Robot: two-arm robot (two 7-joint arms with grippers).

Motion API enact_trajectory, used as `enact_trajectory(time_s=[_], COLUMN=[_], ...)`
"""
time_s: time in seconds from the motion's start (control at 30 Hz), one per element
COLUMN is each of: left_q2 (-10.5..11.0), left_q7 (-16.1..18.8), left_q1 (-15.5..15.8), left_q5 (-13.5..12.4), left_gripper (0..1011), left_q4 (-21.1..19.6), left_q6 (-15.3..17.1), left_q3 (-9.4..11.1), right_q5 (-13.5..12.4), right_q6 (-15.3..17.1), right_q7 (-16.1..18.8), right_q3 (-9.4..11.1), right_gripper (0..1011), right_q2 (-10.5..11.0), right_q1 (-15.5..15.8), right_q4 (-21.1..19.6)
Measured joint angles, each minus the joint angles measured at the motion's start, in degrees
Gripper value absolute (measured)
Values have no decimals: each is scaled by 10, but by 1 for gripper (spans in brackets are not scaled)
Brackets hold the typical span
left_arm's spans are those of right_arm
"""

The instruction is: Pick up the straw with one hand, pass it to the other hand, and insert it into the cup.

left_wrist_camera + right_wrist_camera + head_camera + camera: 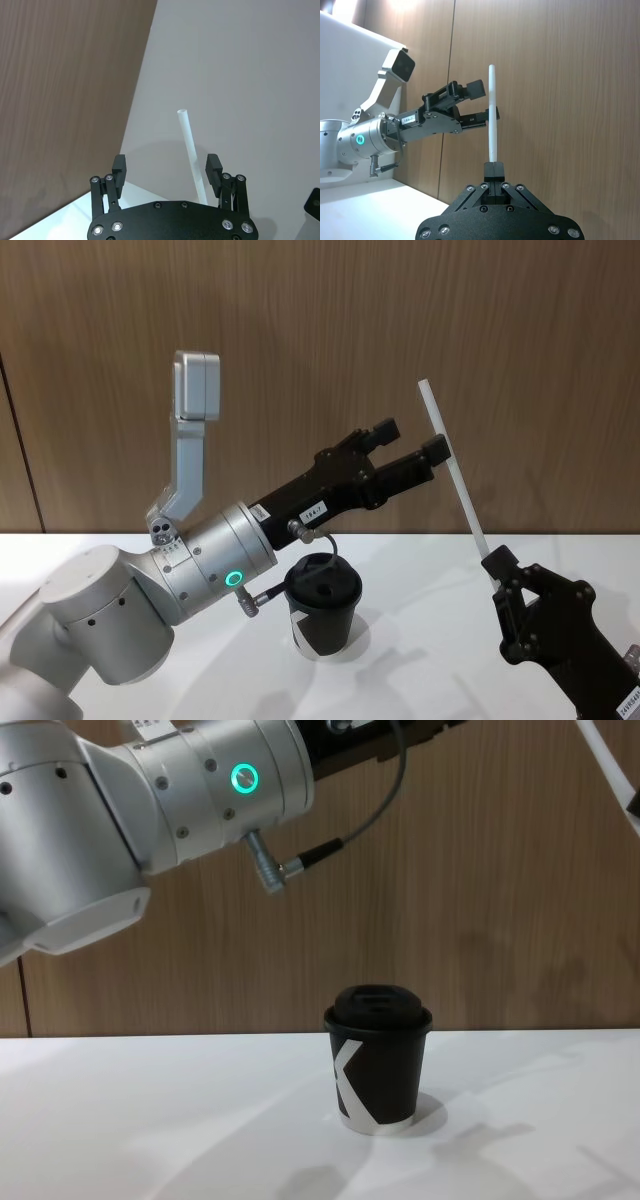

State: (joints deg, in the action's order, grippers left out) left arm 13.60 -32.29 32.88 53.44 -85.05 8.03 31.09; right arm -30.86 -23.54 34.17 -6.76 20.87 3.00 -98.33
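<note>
Straw [456, 472] leaning in mid-air
Right gripper [497, 563] is pinching its base; left gripper [411, 438] jaws are sitting spread around it.

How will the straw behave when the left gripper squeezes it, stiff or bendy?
Probably stiff: the straw stands straight though the right gripper pinches only its bottom end. Likely light and crushable, being thin, so the open left gripper should close gently.
</note>
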Motion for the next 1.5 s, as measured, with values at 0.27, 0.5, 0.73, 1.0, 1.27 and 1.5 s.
enact_trajectory(time_s=[0.27, 0.5, 0.73, 1.0, 1.27, 1.5], left_q2=[-1, 0, -1, -5, -9, -9], left_q7=[-3, -4, -8, -14, -17, -16], left_q1=[3, 4, 9, 16, 23, 25], left_q5=[6, 10, 13, 16, 18, 19], left_gripper=[1003, 1003, 1003, 1003, 1002, 1003], left_q4=[2, 1, 7, 19, 29, 32], left_q6=[-3, -4, -4, -6, -9, -10], left_q3=[5, 10, 17, 25, 34, 39], right_q5=[0, 0, 0, 0, 0, 0], right_q6=[0, 0, 0, 0, 0, 0], right_q7=[0, 0, 0, 0, 0, 0], right_q3=[0, 0, 0, 0, 0, 0], right_gripper=[0, 0, 0, 0, 0, 0], right_q2=[0, 0, 0, 0, 0, 0], right_q1=[0, 0, 0, 0, 0, 0], right_q4=[0, 0, 0, 0, 0, 0])
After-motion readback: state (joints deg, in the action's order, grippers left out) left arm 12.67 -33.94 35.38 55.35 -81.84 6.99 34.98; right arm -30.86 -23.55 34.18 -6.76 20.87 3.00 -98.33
